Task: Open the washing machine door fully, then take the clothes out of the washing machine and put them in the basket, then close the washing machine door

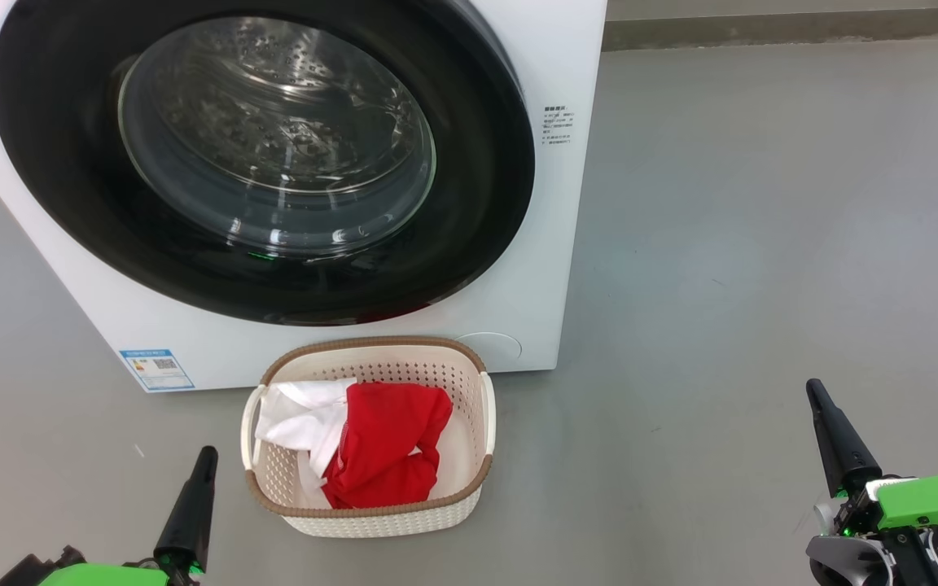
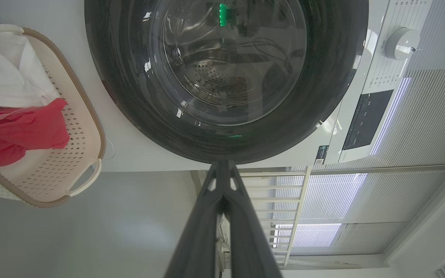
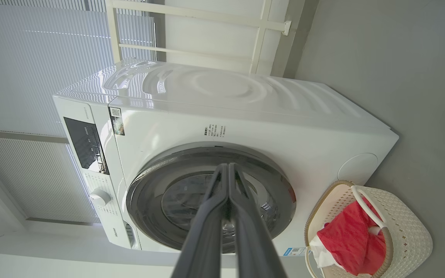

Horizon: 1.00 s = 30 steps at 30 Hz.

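The white washing machine (image 1: 567, 244) fills the upper left of the head view, and its round black-framed door (image 1: 70, 187) lies flat against the front, closed. In front of it on the floor stands the cream basket (image 1: 473, 456), holding the red and white clothes (image 1: 383, 452). My left gripper (image 1: 207, 452) is shut at the lower left, just left of the basket. My right gripper (image 1: 813, 386) is shut at the lower right, well clear of it. The left wrist view shows the door (image 2: 129, 96) and basket (image 2: 87, 181); the right wrist view shows the machine (image 3: 245, 116), door (image 3: 145, 197) and basket (image 3: 408, 231).
Grey floor (image 1: 762, 244) spreads to the right of the machine up to a wall base at the top. A blue label (image 1: 156, 369) sits on the machine's lower left front. Window blinds (image 3: 33, 58) and a white rail stand behind the machine.
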{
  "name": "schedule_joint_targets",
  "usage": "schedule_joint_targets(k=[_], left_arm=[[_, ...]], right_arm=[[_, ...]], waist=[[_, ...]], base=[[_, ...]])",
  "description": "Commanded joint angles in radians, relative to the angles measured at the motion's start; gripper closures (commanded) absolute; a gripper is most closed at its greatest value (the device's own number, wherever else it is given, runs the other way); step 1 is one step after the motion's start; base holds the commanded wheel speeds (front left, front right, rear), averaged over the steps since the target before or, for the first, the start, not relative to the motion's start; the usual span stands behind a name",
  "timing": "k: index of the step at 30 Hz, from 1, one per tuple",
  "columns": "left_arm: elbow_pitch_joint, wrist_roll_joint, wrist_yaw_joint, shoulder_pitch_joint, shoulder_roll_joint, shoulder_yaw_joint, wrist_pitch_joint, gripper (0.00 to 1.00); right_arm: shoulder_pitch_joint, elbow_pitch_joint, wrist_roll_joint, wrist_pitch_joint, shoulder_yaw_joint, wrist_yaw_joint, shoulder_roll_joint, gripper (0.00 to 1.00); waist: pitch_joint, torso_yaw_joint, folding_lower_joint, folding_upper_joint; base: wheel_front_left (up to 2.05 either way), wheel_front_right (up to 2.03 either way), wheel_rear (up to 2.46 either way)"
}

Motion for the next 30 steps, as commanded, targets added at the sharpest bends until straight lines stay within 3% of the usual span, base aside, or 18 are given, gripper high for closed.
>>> schedule_joint_targets(k=[1,30], left_arm=[[-0.020,-0.007,-0.007,-0.039,0.010,0.035,0.004,1.00],[-0.020,-0.007,-0.007,-0.039,0.010,0.035,0.003,1.00]], right_arm=[[-0.046,-0.025,-0.005,0.006,0.018,-0.001,-0.008,1.00],[-0.046,-0.024,-0.010,0.011,0.012,-0.001,-0.003,1.00]], waist=[[0.000,0.000,0.0000,0.0000],[0.000,0.000,0.0000,0.0000]], base=[[0.00,0.00,0.00],[0.00,0.00,0.00]])
